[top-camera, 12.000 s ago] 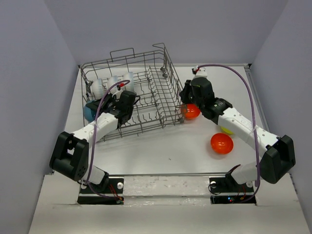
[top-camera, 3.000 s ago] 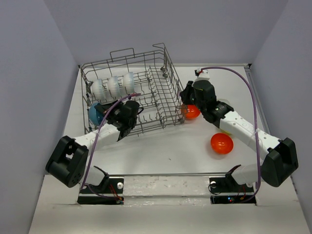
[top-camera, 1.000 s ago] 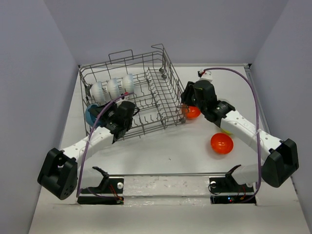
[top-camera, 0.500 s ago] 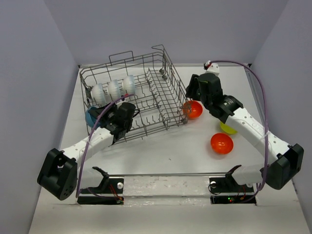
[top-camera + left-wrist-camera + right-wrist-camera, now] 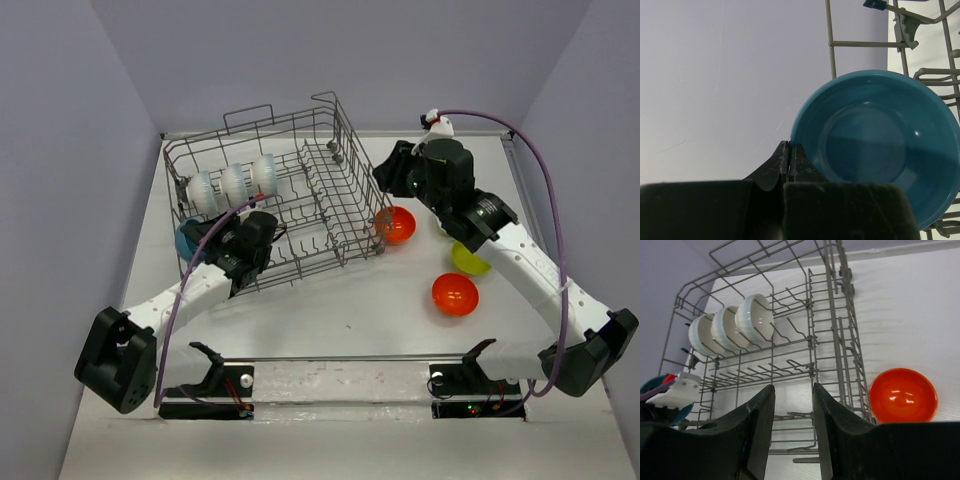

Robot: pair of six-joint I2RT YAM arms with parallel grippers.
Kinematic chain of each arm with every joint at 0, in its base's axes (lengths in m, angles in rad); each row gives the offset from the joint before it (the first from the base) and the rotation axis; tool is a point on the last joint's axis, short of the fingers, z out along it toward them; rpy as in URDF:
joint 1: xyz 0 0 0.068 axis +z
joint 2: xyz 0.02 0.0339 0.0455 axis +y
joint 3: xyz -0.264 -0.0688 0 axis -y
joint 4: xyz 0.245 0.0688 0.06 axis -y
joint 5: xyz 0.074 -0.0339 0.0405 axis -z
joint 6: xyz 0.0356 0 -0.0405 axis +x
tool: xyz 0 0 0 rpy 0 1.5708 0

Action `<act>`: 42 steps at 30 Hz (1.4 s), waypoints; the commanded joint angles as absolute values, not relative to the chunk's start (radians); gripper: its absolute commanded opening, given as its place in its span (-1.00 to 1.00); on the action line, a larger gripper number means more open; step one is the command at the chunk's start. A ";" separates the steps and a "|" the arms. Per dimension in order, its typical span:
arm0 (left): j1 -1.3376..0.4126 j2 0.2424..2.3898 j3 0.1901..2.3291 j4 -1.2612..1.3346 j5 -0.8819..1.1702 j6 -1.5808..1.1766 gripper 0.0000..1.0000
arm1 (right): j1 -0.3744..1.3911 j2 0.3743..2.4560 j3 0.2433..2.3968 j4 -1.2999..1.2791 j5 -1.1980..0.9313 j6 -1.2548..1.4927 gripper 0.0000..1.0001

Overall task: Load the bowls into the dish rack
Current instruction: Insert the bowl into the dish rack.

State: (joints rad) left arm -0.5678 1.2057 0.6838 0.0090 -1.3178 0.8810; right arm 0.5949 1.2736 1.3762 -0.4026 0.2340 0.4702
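plain booth, white table (image 5: 330,320)
pale lilac-grey walls close it in on three sides: back wall (image 5: 330,50), left wall (image 5: 60,170), right wall (image 5: 590,110), all bare and matte. the table is flat, with a paler, scuffed strip (image 5: 340,380) along its near edge. light is soft and even, shadows faint.

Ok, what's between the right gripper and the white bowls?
Only dish rack wires separate the right gripper from the white bowls: bare tine rows, seen in the right wrist view.
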 commanded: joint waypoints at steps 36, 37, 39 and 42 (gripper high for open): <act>-0.609 1.321 0.778 -0.164 -1.272 0.683 -1.00 | 0.607 1.368 1.401 -0.368 0.176 0.457 -0.27; -0.611 1.327 0.782 -0.179 -1.270 0.675 -1.00 | 0.607 1.364 1.399 -0.373 0.208 0.446 -0.24; -0.611 1.335 0.790 -0.184 -1.269 0.669 -1.00 | 0.607 1.359 1.399 -0.379 0.273 0.433 -0.17; -0.611 1.341 0.796 -0.192 -1.266 0.667 -1.00 | 0.607 1.367 1.399 -0.393 0.356 0.419 -0.16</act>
State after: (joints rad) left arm -0.6075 1.3346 0.7628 -0.1474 -1.2938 0.7132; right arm 0.5980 1.3991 1.3773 -0.3927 0.2134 0.4541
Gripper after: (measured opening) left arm 0.022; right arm 0.418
